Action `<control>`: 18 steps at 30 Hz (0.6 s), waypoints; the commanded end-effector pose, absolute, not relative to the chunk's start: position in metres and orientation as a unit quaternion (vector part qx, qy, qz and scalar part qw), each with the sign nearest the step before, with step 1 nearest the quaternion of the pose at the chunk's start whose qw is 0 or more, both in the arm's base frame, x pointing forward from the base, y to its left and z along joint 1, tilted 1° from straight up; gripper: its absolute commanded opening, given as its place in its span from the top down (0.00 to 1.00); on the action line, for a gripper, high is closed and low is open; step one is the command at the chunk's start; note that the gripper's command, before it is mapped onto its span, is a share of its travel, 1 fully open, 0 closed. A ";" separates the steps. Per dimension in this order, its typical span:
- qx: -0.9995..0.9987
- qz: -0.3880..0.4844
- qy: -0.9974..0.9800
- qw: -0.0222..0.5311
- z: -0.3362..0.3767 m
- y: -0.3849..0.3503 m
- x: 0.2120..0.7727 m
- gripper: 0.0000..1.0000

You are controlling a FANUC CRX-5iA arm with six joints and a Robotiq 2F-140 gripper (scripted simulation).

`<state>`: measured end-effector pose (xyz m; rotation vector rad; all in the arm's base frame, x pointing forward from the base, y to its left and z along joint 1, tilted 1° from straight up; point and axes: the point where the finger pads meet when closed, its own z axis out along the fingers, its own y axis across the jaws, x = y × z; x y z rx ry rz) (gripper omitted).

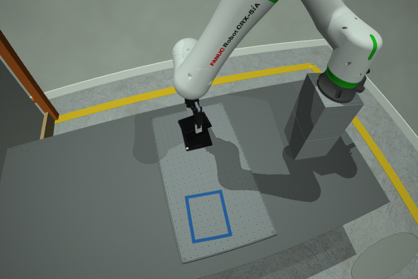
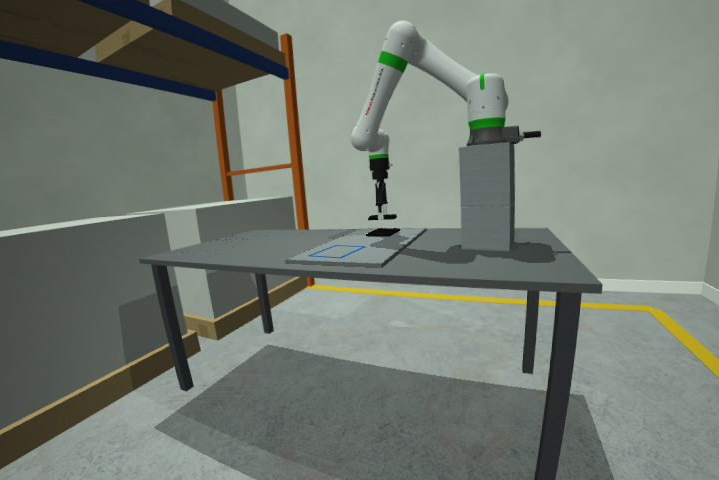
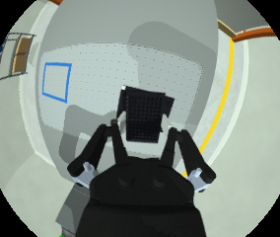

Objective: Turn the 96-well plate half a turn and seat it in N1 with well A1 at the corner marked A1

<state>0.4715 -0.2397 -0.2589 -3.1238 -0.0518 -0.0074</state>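
The gripper (image 2: pixel 381 213) is clamped on the plate (image 2: pixel 381 217) and holds it level in the air, directly above the nest (image 2: pixel 382 232) at the far end of the perforated deck (image 1: pixel 215 210). The coming move is judged about a quarter turn over the nest, before the descent. The plate's long axis runs roughly crosswise to the nest's. The cut corner cannot be resolved. The blue outline (image 1: pixel 192 235) lies well nearer.

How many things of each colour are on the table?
Black: 2, plate and nest
Blue: 1, outline
White: 1, arm
Grey: 2, deck and pedestal
Total: 6
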 end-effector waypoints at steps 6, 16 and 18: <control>-0.992 -0.001 0.124 0.009 -0.259 -0.240 0.472 1.00; -0.967 0.000 0.255 0.009 -0.259 -0.240 0.472 1.00; -0.958 0.000 0.287 0.009 -0.259 -0.240 0.472 1.00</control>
